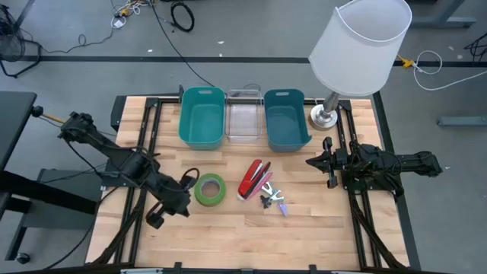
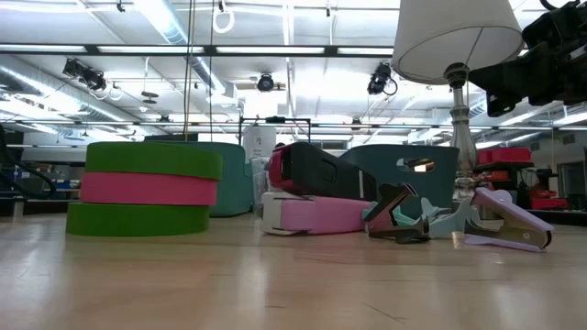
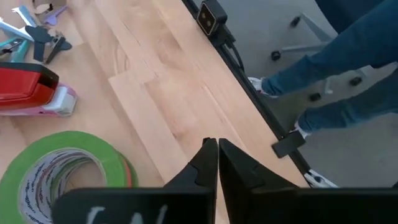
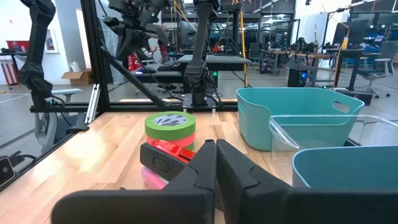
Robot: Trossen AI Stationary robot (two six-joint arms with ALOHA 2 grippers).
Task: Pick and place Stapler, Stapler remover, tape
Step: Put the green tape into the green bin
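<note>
Room lies open along the desk [image 1: 228,228] front edge, while the far edge is lined by two teal bins [image 1: 202,116] with a clear bin [image 1: 244,120] between them and a lamp [image 1: 358,46] at the far right corner. Left claw [image 1: 187,199], shut and empty, sits just beside the tape [image 1: 210,189], with the stapler [image 1: 253,179] and remover [image 1: 272,200] clustered mid-desk to its right. Right claw [image 1: 313,161], shut on nothing, waits right of the stapler, near the right bin.
</note>
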